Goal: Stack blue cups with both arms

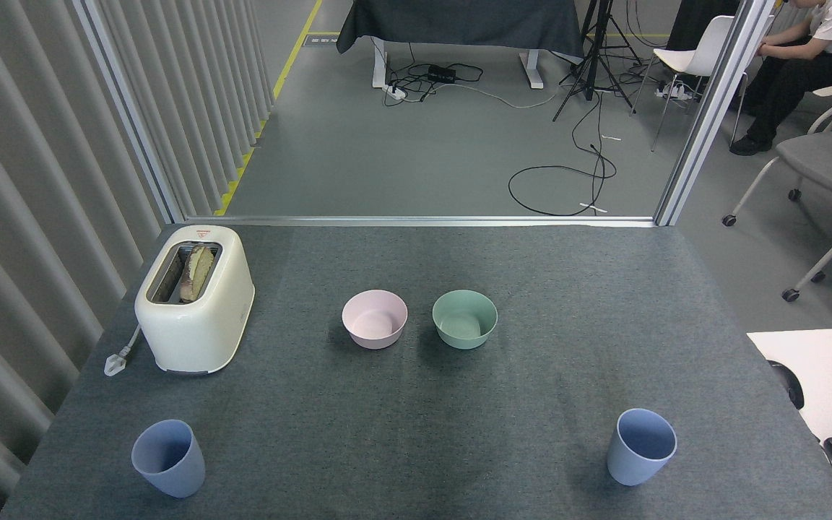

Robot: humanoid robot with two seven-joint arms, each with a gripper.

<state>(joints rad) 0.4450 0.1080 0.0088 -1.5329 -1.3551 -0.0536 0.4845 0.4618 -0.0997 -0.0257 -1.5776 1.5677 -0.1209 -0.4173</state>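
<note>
Neither tool shows anywhere in the head view, so how far either one stands open, and whether it holds anything, cannot be told from here; nothing touches the cups. Two blue cups stand upright and well apart on the grey-covered bench (416, 404): the left blue cup (168, 458) near the front left corner, the right blue cup (641, 446) near the front right, both mouth-up and empty as far as can be seen. Between and beyond them sit a pink bowl (375, 318) and a green bowl (464, 318), just beside each other and apart from both cups. A cream toaster (195, 298) with a slice of bread in its slot stands at the left, behind the left cup, its plug lying on the cloth beside it.

By the look of things the stacking has not begun, and the step in hand is the first reach. To do it well, each arm would likely come in from its own side, take its cup by the wall below the rim and keep it upright; the cups taper toward the base, so one should nest into the other if lined up squarely over its mouth. The left arm needs to keep clear of the toaster, and the meeting point is best kept short of the bowls.
</note>
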